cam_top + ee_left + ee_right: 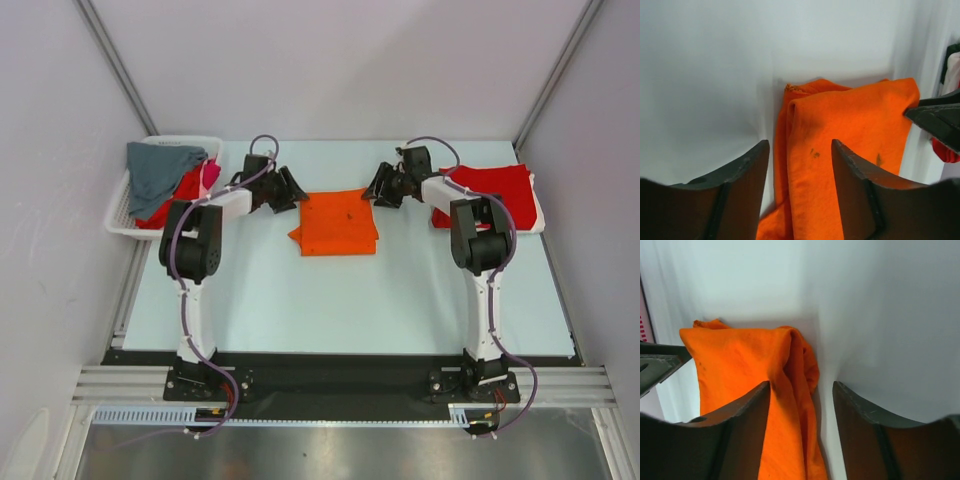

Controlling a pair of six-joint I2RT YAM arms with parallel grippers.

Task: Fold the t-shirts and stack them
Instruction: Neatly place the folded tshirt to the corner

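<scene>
A bright orange t-shirt [337,222] lies folded into a rough rectangle at the table's middle back. My left gripper [290,190] is open at its far left corner, jaws straddling the shirt's left edge [805,165]. My right gripper [378,188] is open at its far right corner, jaws over the bunched right edge [797,390]. Neither holds cloth. A folded red t-shirt [488,192] lies at the right. Grey [160,166], red [180,196] and pink [210,177] tees sit heaped in the basket.
A white mesh basket [122,212] stands at the table's back left. The red shirt rests on a white tray [538,215] at the back right. White walls enclose the back and sides. Black rails run along the near edge.
</scene>
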